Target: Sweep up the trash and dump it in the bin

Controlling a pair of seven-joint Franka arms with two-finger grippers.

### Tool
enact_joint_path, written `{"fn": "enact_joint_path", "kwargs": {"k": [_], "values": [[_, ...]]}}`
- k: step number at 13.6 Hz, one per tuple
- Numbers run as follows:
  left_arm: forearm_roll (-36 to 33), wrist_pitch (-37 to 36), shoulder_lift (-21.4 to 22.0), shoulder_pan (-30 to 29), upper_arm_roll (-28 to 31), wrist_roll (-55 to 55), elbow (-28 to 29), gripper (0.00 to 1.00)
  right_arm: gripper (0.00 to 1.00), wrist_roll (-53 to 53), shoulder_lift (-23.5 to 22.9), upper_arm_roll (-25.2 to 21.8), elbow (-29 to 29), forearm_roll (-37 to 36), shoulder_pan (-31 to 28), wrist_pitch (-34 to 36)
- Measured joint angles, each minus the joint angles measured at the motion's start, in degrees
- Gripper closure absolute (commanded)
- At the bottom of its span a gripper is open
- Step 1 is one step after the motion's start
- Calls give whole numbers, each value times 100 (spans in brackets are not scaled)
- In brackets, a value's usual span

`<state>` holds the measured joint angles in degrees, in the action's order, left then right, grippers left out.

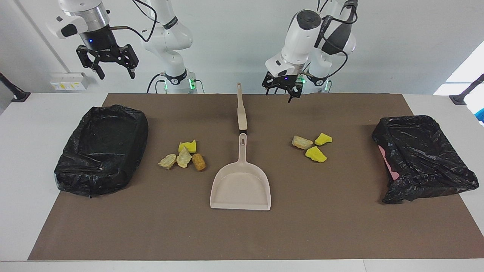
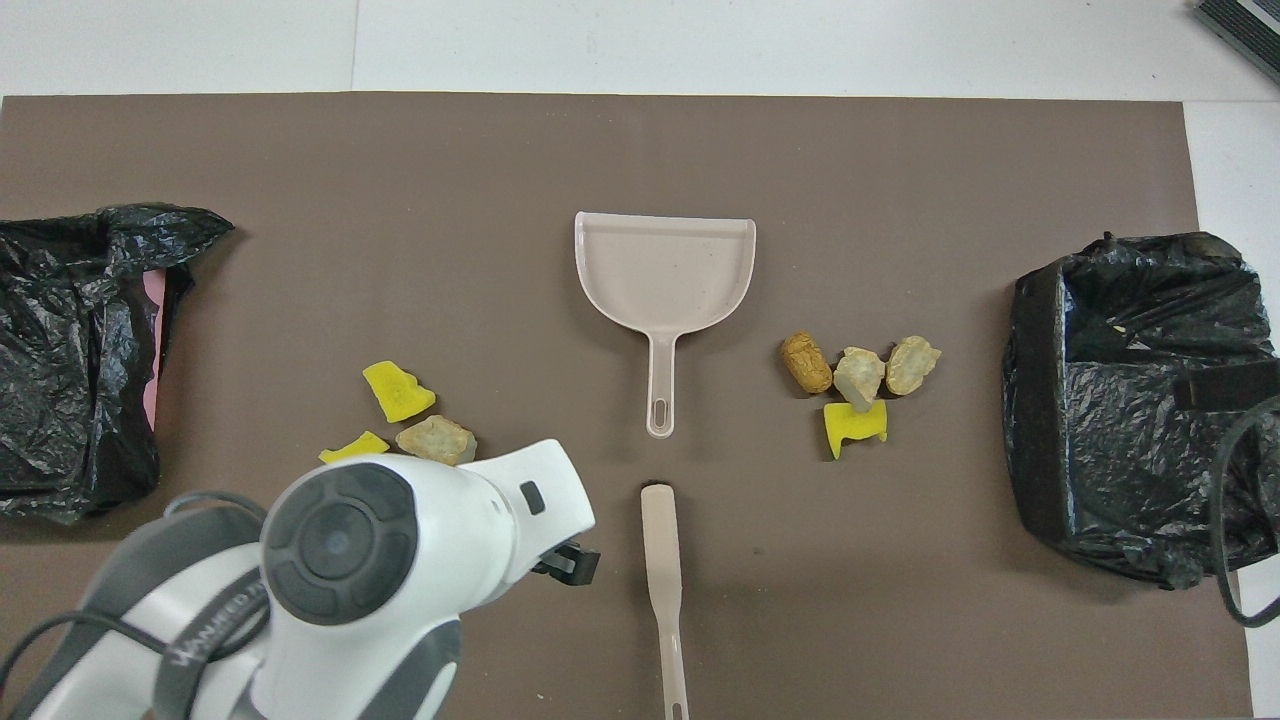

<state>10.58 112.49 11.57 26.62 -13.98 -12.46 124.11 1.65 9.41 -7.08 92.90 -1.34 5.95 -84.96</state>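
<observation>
Beside the brush (image 1: 241,109), our left gripper (image 1: 283,87) hovers with wide fingers; we should move across over its handle, then descend. Our right gripper (image 1: 106,62) waits, also wide, above the bin (image 1: 100,149).

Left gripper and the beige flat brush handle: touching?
Apart. In the facing view the left gripper hangs above the mat beside the beige brush, brown mat showing between them.

White wall (image 1: 234,41), white table (image 1: 34,113), brown mat (image 1: 242,234)
</observation>
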Motion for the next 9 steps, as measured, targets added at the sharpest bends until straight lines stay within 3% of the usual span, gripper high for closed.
{"fn": "enact_joint_path", "kwargs": {"k": [2, 5, 9], "values": [[-22, 719, -27, 271, -389, -835, 521, 0, 0, 0, -8, 35, 120, 2, 98, 9], [-37, 1418, -202, 962, -514, -1967, 1018, 0, 0, -47, -134, 133, 187, 7, 236, -123], [-216, 1852, -600, 1617, -520, -3078, 1074, 0, 0, -325, -1036, 276, 214, 397, 579, -751]]}}
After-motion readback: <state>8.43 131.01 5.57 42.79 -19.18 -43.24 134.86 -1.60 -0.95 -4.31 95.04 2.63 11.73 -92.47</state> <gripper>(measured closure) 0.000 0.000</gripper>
